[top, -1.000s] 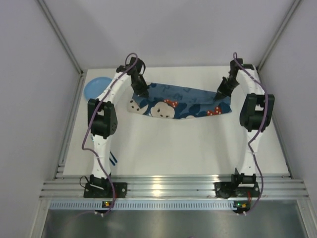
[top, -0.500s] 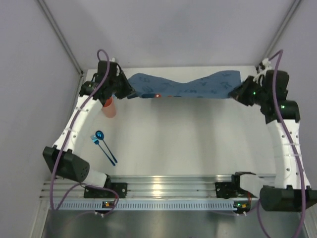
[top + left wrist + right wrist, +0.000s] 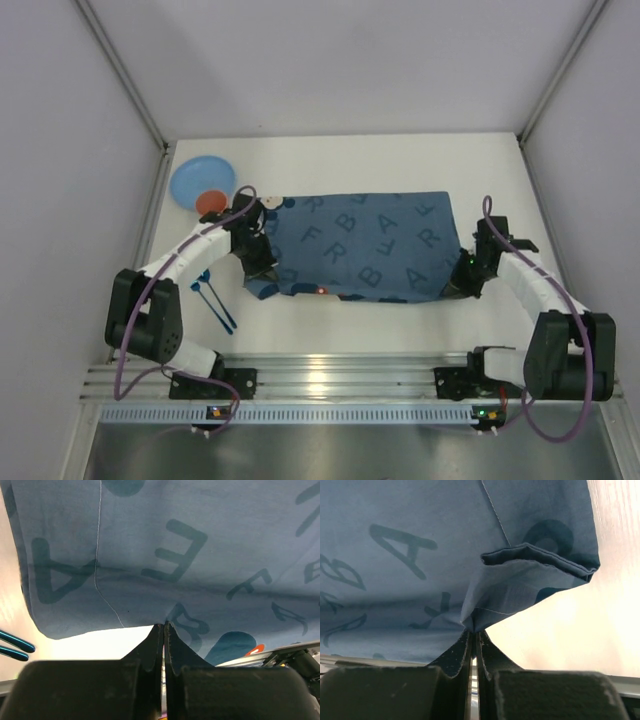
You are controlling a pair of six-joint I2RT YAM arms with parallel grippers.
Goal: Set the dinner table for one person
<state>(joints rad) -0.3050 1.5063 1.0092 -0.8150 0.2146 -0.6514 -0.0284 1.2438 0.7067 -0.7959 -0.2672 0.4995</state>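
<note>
**Worktop at the placemat step.** The white rectangular dinner table (image 3: 350,325) carries one blue letter-printed cloth placemat (image 3: 360,245) at its centre, long axis parallel to the near rail edge. Your left gripper (image 3: 163,626) is clamped on the placemat's near-left corner and your right gripper (image 3: 472,631) on its near-right corner. From both, the cloth extends toward the far edge. At the far-left corner are one light-blue round plate (image 3: 200,178) and one orange cup (image 3: 210,202). By the left edge are two blue utensils (image 3: 215,300).

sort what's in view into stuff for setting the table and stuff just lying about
For the job: placemat, blue plate, orange cup, blue cutlery, table.
Just there: nothing loose, only the metal rail.
</note>
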